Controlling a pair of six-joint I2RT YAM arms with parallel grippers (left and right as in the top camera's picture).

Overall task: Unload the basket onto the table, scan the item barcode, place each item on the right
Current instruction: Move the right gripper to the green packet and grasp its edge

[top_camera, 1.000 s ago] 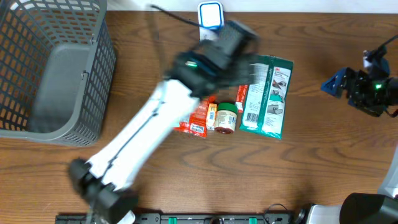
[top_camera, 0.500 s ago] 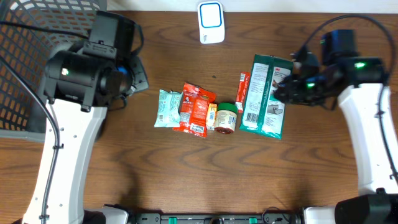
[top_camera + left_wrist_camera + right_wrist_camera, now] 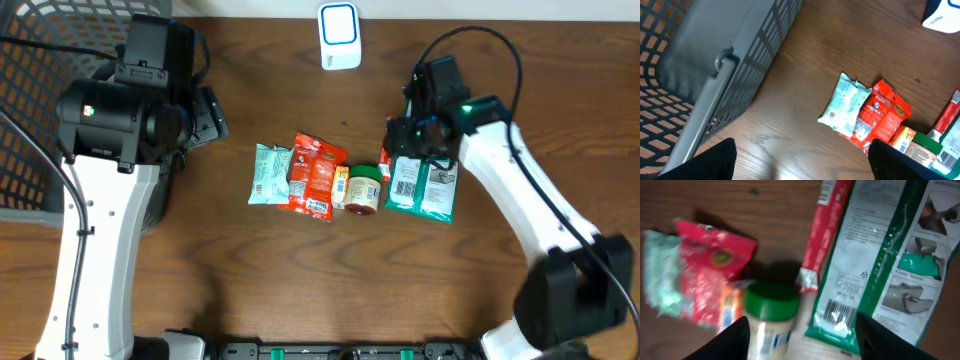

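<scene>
carrying packets (image 3: 318,176) and a grey basket (image 3: 715,50): a dark wood-grain table (image 3: 300,280).

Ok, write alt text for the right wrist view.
A green-and-white packet, barcode up, lies on a wooden table beside a red stick pack, a green-lidded jar and a red pouch, under the open right end effector.

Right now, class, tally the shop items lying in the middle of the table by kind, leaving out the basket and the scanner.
Flat packets: 4 (pale green packet, red pouch, slim red packet, large green-and-white pack)
Jars: 1 (green-lidded jar)
Small packs: 1 (small orange pack)
Total: 6
</scene>
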